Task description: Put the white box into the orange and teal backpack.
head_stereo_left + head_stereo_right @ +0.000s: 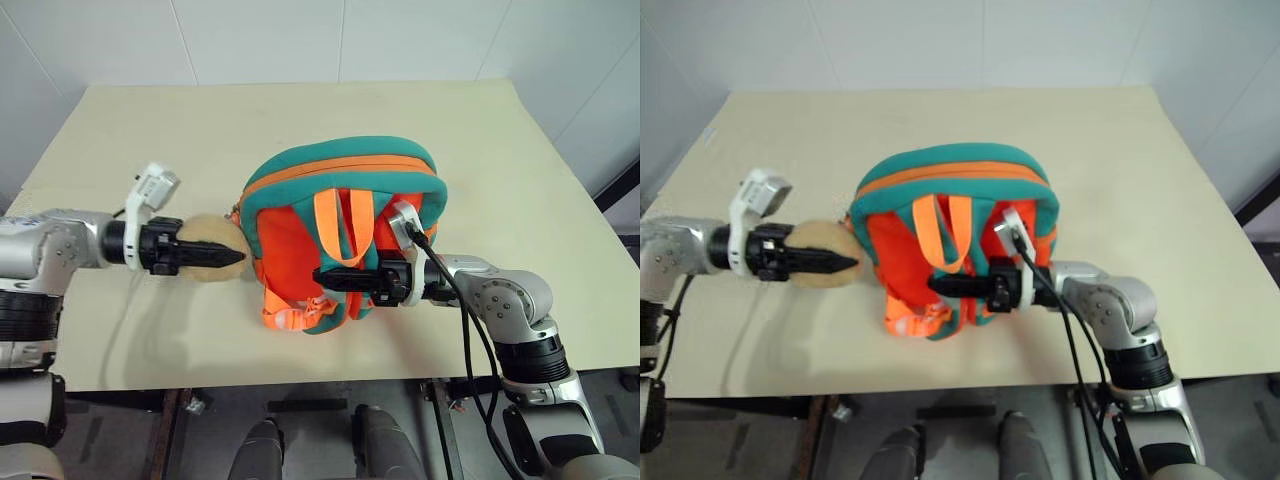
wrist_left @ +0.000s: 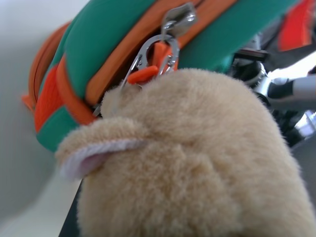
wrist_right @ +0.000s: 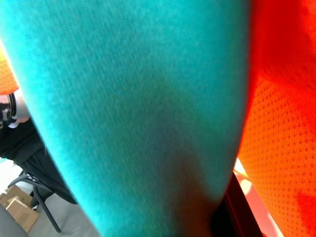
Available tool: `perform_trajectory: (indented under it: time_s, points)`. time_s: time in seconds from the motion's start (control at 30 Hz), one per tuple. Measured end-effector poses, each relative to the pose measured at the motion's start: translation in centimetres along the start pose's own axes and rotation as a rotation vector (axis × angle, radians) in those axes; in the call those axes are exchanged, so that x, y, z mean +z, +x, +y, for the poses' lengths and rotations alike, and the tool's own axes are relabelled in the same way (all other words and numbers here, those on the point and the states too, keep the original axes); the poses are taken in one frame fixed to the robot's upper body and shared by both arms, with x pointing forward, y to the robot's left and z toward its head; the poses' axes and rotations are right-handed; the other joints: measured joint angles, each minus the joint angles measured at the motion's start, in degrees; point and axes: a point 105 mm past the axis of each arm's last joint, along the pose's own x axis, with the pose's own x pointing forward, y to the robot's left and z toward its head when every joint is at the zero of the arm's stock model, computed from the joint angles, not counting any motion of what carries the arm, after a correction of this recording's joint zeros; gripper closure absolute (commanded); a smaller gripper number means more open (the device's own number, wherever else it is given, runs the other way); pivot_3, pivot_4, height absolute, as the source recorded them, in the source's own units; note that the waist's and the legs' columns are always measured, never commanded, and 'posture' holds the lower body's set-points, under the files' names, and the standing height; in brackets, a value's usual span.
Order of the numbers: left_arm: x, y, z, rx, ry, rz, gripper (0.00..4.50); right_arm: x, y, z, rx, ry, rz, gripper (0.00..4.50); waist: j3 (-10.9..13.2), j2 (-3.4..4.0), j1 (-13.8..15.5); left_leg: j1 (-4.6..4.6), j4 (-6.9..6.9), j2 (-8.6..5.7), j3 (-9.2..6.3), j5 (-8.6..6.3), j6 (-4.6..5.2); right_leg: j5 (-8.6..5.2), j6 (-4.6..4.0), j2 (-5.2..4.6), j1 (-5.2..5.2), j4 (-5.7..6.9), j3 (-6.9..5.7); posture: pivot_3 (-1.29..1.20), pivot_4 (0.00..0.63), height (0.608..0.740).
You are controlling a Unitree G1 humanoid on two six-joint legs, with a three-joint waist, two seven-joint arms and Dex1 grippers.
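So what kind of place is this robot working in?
Probably an indoor lab or test room: a plain beige table against white panelled walls, with an orange and teal backpack on it and cardboard boxes on the floor nearby.

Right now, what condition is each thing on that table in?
orange and teal backpack: on the table, straps facing the robot, zip looks closed.
tan plush toy: clipped to the backpack's zip pull, held beside it above the table.
left gripper: fingers around the plush toy.
right gripper: fingers shut on a teal strap.
table: bare around the bag.
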Motion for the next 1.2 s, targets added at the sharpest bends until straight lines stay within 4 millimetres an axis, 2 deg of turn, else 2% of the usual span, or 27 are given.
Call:
perform_trajectory:
  time_s: [0.2,0.33,0.43,0.67,0.73,0.93,1.17,1.2]
  points:
    - [-3.4,1.6,1.5,0.002,-0.093,-0.005,2.65,0.0,0.0,0.0,-0.008,0.008,-0.001,4.41,0.0,0.00,0.1,0.01,0.01,0.00,0.00,0.00,0.00,0.00,0.00,-0.01,0.01,0.00,0.00,0.00,0.150,0.740]
    - [-2.7,1.8,2.0,0.010,0.004,-0.100,2.65,0.0,0.1,0.2,-0.005,0.010,-0.002,4.41,0.0,-0.01,0.5,0.01,0.06,-0.01,-0.01,0.01,-0.01,0.01,-0.01,-0.03,0.02,-0.01,-0.01,0.00,0.150,0.740]
    - [-2.0,1.5,2.7,0.066,0.140,-0.157,2.65,0.1,0.0,0.2,-0.005,0.011,-0.009,4.41,0.0,-0.01,0.7,0.01,0.06,-0.01,0.01,0.01,-0.02,0.03,-0.01,-0.04,0.03,-0.06,0.00,0.00,0.150,0.740]
    - [-2.1,0.8,3.0,0.175,0.353,-0.121,0.46,0.3,-0.5,0.2,-0.032,-0.015,0.011,4.41,0.0,-0.01,0.7,-0.03,0.02,-0.01,0.02,-0.01,-0.04,0.03,-0.01,-0.04,0.02,-0.17,0.00,0.00,0.150,0.740]
    - [-2.4,0.4,2.8,0.187,0.379,-0.105,0.01,0.4,-0.9,0.4,-0.046,-0.041,0.028,4.41,0.0,-0.01,0.7,-0.04,0.00,-0.01,0.02,-0.02,-0.04,0.03,-0.01,-0.04,0.02,-0.19,0.00,0.00,0.150,0.740]
    - [-2.6,-1.4,1.6,0.212,0.440,-0.057,0.00,1.0,-2.5,0.7,-0.110,-0.148,0.055,2.36,0.0,-0.01,1.2,-0.07,-0.01,-0.01,0.05,-0.04,-0.04,0.02,0.00,-0.05,0.03,-0.31,-0.01,0.00,0.150,0.740]
    - [-2.1,-2.7,1.3,0.237,0.499,-0.057,0.00,2.2,-4.2,0.8,-0.190,-0.373,0.077,0.03,0.0,-0.01,1.6,-0.07,-0.02,-0.01,0.07,-0.05,-0.03,0.03,0.01,-0.05,0.09,-0.47,-0.01,0.00,0.150,0.740]
    - [-2.2,-2.7,1.2,0.231,0.499,-0.055,0.00,2.3,-4.4,0.8,-0.198,-0.399,0.076,0.01,0.0,-0.01,1.6,-0.09,-0.02,-0.01,0.07,-0.06,-0.03,0.04,0.02,-0.05,0.08,-0.49,-0.01,0.00,0.150,0.740]
